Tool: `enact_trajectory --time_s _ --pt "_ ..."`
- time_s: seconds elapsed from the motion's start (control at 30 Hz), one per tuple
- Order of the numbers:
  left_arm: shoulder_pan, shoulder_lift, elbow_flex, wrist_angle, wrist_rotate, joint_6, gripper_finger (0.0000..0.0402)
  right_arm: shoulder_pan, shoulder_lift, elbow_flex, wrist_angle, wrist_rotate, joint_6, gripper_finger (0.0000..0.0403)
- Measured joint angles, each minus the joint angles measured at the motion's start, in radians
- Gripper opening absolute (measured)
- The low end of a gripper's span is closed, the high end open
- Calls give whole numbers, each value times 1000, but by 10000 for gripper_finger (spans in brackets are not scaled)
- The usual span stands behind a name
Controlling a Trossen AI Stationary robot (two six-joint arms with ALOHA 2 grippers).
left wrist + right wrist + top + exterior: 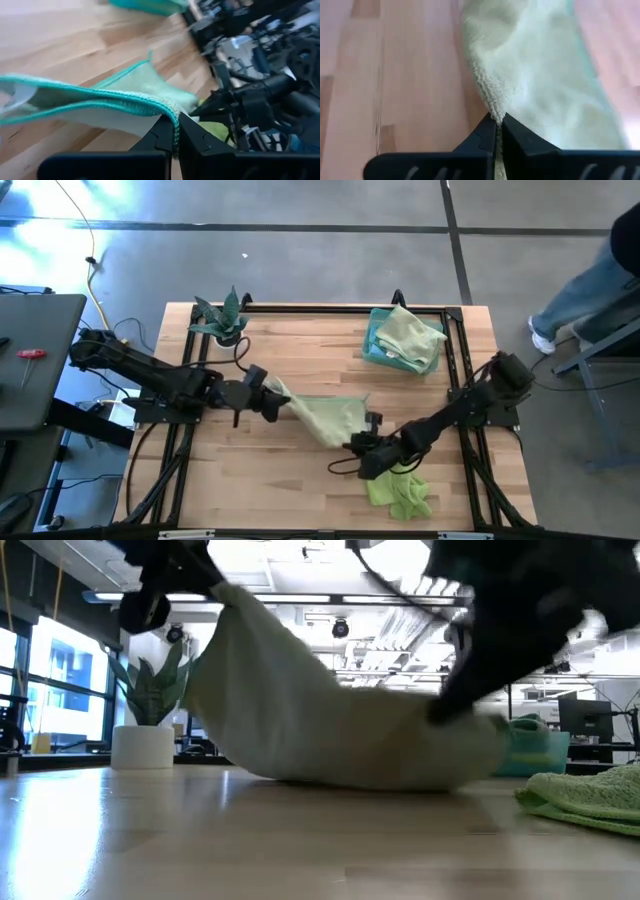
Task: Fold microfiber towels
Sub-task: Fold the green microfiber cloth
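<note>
The work looks to be somewhere in its middle, judging by how the cloths lie. One pale sage towel (325,418) is in hand near the table's (300,490) centre, stretched between both arms: the left gripper (175,145) is clenched on its teal-stitched edge and holds that end lifted, while the right gripper (499,131) is pinched tight on the opposite fuzzy edge, low near the wood. Between them the cloth sags onto the table, so no fold is made in it yet. Taking that towel as the landmark, a pile (404,340) of pale green and teal cloths sits well beyond it toward the far right corner; whether these are neatly folded I cannot tell, as the top one looks rumpled. A lime towel (400,493) lies crumpled just beside the held one, on the near side under the right arm, clearly unfolded. So at least the held cloth and the lime one remain to be done.
</note>
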Motion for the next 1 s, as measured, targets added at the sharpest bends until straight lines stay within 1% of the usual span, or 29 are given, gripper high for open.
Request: enact_trajectory --time_s 0.23,0.4,0.57,0.63,0.73,0.83,1.0 --pt "0 -31 116 4 -17 170 0 -34 -125 138 -272 -35 -104 1" --pt "1 -54 167 3 -35 265 0 -62 -167 215 -447 -33 -114 1" --pt "1 -60 168 -124 -63 243 0 -69 -156 229 -477 -39 -132 0" --pt "4 -56 166 -177 -89 235 0 -72 -154 219 -507 -19 -144 0" --pt "45 -49 167 -191 -101 251 0 -96 -155 216 -559 33 -162 0" --pt "103 -49 167 -172 -91 294 0 -131 -157 216 -583 54 -252 0" --pt "193 -49 167 -170 -20 355 0 -217 -157 216 -572 54 -403 0"
